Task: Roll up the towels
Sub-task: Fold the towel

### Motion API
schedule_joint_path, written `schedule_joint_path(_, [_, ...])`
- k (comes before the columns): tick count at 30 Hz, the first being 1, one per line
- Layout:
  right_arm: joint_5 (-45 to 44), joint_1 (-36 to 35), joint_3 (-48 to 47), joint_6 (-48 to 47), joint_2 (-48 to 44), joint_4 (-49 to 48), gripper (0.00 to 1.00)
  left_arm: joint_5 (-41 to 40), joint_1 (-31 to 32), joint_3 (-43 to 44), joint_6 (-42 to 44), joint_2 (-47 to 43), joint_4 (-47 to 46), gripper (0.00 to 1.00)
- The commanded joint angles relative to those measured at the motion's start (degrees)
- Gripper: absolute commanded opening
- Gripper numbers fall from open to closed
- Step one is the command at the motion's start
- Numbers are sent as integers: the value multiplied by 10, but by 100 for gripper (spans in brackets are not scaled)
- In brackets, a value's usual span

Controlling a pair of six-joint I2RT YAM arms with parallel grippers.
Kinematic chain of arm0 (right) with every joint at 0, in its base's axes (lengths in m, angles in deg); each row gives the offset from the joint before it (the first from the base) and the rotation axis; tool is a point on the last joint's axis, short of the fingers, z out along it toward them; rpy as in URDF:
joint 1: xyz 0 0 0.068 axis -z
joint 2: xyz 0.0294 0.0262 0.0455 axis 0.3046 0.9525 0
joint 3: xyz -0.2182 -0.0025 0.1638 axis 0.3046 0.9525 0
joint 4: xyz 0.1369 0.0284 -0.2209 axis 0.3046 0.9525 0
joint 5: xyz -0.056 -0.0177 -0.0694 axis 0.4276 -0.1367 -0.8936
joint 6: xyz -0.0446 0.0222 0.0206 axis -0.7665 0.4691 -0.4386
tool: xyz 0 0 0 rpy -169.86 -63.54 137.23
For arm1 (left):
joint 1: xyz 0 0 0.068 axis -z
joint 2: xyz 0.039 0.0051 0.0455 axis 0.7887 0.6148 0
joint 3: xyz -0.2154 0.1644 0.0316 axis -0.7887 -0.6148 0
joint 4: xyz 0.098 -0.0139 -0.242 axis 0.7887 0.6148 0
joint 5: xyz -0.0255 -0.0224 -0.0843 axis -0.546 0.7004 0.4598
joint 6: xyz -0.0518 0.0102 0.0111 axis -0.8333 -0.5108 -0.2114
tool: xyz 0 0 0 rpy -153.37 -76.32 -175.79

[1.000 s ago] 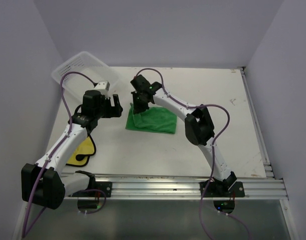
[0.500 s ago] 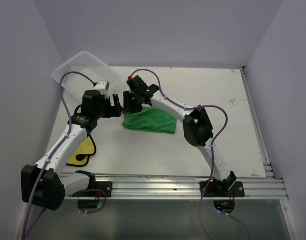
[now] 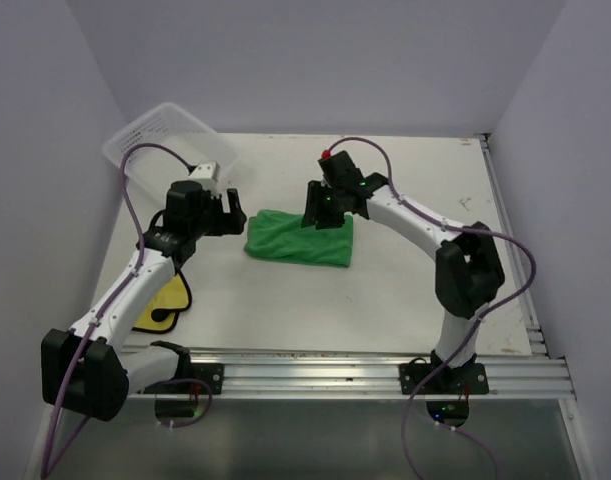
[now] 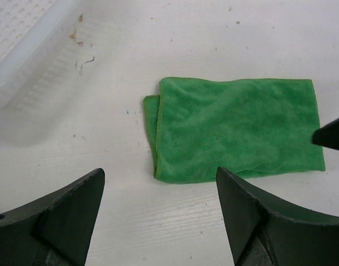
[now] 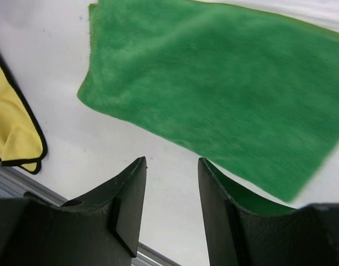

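Shift: The right gripper [image 3: 318, 218] has been carried from the left end of the green towel [image 3: 300, 240] towards its right end. The towel, already flat half a second ago, is still flat.
Table [image 3: 405, 285]: Both towels are borne on the white top.
Basket [image 3: 157, 135]: Seen at the far left corner, apart from the work.
Green towel: Laid mid-table between the two grippers, folded to a band with a doubled left edge. A tight roll is judged best started from one short end. The edge should be pinched low and turned over squarely, and the other end held down so the band is not dragged.
Yellow towel [image 3: 165, 298]: Left crumpled beside the left arm, near the front edge, not yet rolled.
Right gripper: Moving above the towel's right half and tilted downward. The fingers are parted narrowly and nothing is gripped.
Left gripper [image 3: 235, 213]: Hovered just left of the towel and pointed towards it, with the fingers spread wide and empty.
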Motion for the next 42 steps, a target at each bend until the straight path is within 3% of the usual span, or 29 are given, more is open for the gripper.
schedule_joint_path(1, [-23, 26, 91, -20, -102, -30, 46, 6, 7, -1, 10, 18, -30, 85])
schedule_joint_path(6, [-57, 59, 194, -21, -161, -34, 51, 20, 7, 6, -6, 47, -36, 85])
schedule_joint_path(10, [-25, 90, 257, -4, -167, -78, 51, 22, 11, 18, -22, 62, -43, 86])
schedule_joint_path(17, [-21, 94, 267, -1, -132, -101, 51, 18, 18, 59, -50, 118, -57, 86])
schedule_joint_path(21, [-12, 99, 271, 2, -104, -111, 44, 14, 19, 83, -49, 139, -46, 86])
schedule_joint_path(32, [-6, 99, 304, 6, -82, -134, 44, -3, 19, 85, -38, 164, -50, 86])
schedule_joint_path(36, [3, 99, 324, 9, -83, -149, 36, -5, 19, 94, -40, 184, -54, 86])
schedule_joint_path(37, [4, 99, 332, 8, -85, -152, 28, -3, 19, 96, -41, 186, -57, 86])
schedule_joint_path(42, [2, 99, 357, -4, -109, -147, 11, 7, 19, 113, -48, 205, -63, 86])
